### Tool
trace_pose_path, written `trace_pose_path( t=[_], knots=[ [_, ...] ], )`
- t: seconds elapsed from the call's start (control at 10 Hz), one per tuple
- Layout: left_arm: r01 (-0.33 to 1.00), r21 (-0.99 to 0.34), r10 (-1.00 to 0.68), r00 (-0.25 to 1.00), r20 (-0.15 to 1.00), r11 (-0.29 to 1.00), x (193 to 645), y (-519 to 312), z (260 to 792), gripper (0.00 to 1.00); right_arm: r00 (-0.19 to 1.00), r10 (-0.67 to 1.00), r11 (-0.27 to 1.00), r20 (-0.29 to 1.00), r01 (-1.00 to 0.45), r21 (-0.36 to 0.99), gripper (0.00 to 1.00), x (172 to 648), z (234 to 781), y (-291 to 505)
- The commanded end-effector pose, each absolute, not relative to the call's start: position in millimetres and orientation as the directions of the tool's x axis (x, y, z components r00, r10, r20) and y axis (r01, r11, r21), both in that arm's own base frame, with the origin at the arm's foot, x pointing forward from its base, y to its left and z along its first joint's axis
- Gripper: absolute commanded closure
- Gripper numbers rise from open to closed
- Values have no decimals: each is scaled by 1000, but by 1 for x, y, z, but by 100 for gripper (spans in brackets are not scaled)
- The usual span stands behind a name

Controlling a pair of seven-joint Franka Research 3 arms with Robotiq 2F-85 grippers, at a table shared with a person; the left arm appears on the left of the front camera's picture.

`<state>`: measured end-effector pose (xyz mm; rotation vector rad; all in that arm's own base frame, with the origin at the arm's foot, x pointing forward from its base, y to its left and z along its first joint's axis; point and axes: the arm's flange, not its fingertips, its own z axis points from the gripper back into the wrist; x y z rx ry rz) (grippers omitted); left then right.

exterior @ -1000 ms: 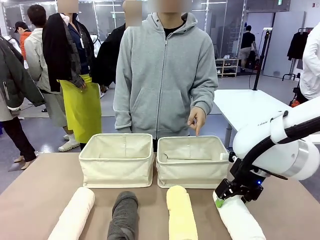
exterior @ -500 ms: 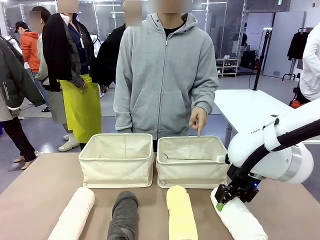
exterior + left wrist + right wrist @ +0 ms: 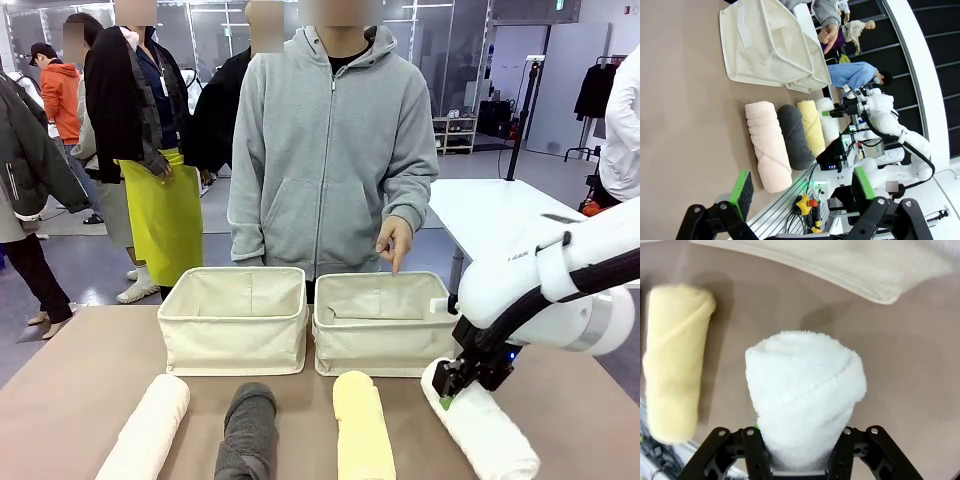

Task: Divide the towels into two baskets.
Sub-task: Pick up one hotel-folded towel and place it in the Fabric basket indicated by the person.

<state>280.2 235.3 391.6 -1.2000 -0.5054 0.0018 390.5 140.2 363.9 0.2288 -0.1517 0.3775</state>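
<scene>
Four towel rolls lie in a row at the table's near edge: pale pink-cream (image 3: 148, 430), dark grey (image 3: 248, 432), pale yellow (image 3: 362, 430) and white (image 3: 488, 432). My right gripper (image 3: 448, 386) is shut on the white towel's far end, and the white towel (image 3: 805, 390) sits squeezed between its fingers (image 3: 756, 452). Behind the row stand two cream baskets, the left one (image 3: 235, 335) and the right one (image 3: 385, 345), both with nothing inside. My left gripper (image 3: 802, 190) hangs open above the table, holding nothing, off to the side of the pink-cream towel (image 3: 767, 145).
A person in a grey hoodie stands at the far side, one hand (image 3: 393, 240) pointing a finger down at the right basket. Bare tan tabletop (image 3: 90, 360) lies left of the baskets. Other people stand farther back.
My right gripper has shifted slightly up and toward the baskets, and the white towel's far end has moved with it. The other towels and the baskets have not moved.
</scene>
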Motion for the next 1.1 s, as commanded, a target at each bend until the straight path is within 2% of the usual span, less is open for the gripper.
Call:
trace_pose_path(
  t=[0.0,0.1,0.3,0.4,0.6,0.7,0.8,0.9,1.0],
  knots=[
    [267,-890,271,885,378,370,278,236,394,0,840,493,832,227,-532,158,65,340,417,143],
    [267,-890,271,885,378,370,278,236,394,0,770,597,773,224,-627,94,65,339,435,148],
    [267,-890,271,885,378,370,278,236,394,0,559,810,566,177,-825,14,65,335,463,161],
    [267,-890,271,885,378,370,278,236,394,0,395,905,398,155,-917,12,65,330,475,168],
    [267,-890,271,885,378,370,278,236,394,0,127,982,127,139,-992,8,65,322,483,175],
    [267,-890,271,885,378,370,278,236,394,0,90,988,93,127,-995,-23,65,315,481,175],
    [267,-890,271,885,378,370,278,236,394,0,131,983,140,129,-989,-55,65,311,477,171],
    [267,-890,271,885,378,370,278,236,394,0,154,979,156,135,-988,-1,65,314,481,185],
    [267,-890,271,885,378,370,278,236,394,0,154,979,156,135,-988,-1,65,314,481,185]
  ],
)
